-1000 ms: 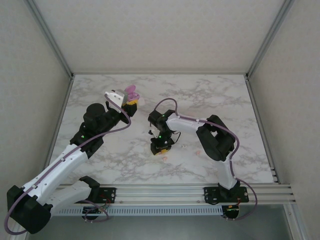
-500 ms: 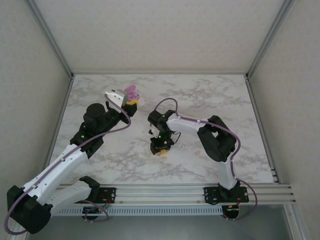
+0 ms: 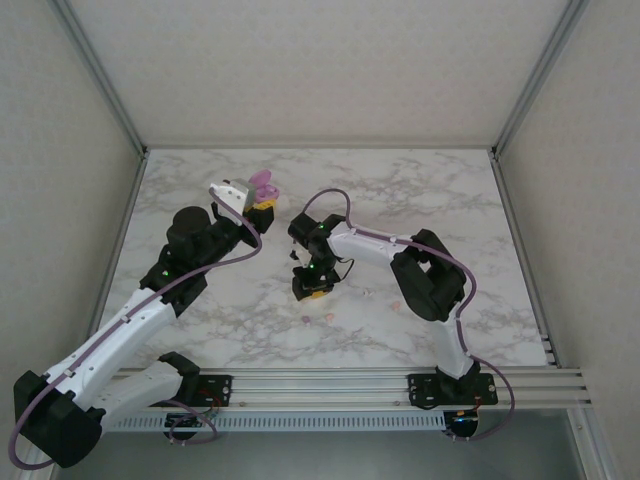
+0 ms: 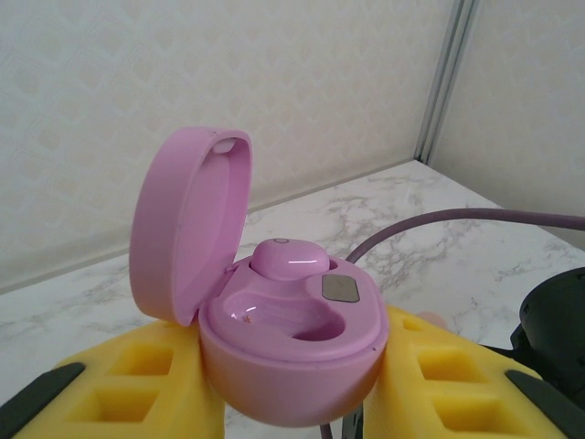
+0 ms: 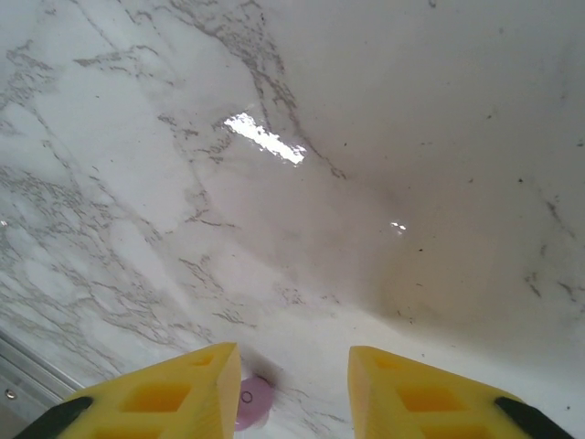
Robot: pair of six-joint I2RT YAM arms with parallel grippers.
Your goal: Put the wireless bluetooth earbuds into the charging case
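The right gripper has shifted left, jaws spread; its wrist camera reveals a pink earbud by one finger. The left gripper pinches the open charging case.

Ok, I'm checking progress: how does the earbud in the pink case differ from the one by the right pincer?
The seated earbud sits in the pink case, held up by the left pincer; the loose earbud lies on the marble table beside a finger of the open right pincer. The seated earbud's top shows fully; the loose earbud is partly hidden. Both are small and pink.
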